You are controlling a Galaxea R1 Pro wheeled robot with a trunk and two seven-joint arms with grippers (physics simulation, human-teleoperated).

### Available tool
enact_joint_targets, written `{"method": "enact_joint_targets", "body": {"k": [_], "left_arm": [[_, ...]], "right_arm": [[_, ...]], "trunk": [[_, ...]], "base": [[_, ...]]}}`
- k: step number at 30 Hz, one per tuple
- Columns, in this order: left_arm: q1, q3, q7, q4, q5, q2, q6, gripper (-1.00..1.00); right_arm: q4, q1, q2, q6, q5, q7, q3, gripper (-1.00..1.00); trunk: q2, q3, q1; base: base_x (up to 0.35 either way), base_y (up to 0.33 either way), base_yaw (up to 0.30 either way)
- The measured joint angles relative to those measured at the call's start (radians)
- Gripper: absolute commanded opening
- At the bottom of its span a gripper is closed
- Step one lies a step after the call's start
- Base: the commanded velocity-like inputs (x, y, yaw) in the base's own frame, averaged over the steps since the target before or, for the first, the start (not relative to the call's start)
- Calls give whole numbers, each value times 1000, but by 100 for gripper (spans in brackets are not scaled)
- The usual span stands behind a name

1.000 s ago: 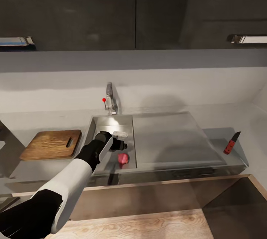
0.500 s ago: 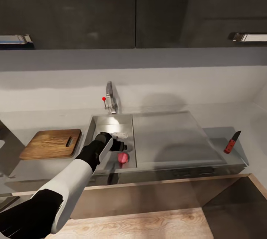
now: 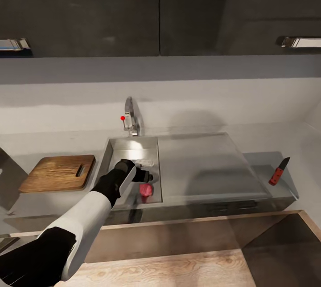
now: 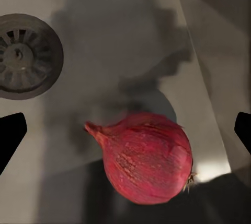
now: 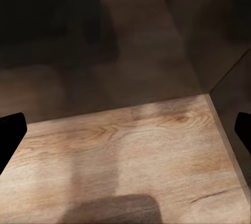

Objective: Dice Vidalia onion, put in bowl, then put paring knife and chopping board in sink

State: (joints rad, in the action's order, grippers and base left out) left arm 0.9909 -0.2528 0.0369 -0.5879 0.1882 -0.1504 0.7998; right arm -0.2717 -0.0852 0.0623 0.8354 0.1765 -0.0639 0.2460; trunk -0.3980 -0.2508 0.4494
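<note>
1. The Vidalia onion (image 4: 146,157) lies on the floor of the sink (image 3: 117,153), near the front wall, apart from the drain (image 4: 23,57).
2. The left pincer (image 3: 143,178) hangs just above it, wide open and holding nothing.
3. The chopping board (image 3: 57,173) lies on the counter (image 3: 26,207) left of the basin; the paring knife (image 3: 279,171) lies far right.
4. The right pincer (image 5: 125,132) is open and empty over wood flooring (image 5: 125,145).

Right gripper (image 5: 125,132) has its two dark fingertips (image 5: 10,130) spread wide apart, nothing between them. Below it there's just light wood-grain floor (image 5: 130,145), with a dark cabinet face (image 5: 78,25) just past the fingers.
</note>
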Motion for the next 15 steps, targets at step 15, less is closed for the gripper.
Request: {"method": "enact_joint_targets", "body": {"k": [15], "left_arm": [[0, -18, -1, 29, -1, -1, -1, 100]], "right_arm": [[0, 0, 0, 0, 0, 0, 0, 100]], "trunk": [[0, -12, 0]], "base": [[4, -5, 0]]}}
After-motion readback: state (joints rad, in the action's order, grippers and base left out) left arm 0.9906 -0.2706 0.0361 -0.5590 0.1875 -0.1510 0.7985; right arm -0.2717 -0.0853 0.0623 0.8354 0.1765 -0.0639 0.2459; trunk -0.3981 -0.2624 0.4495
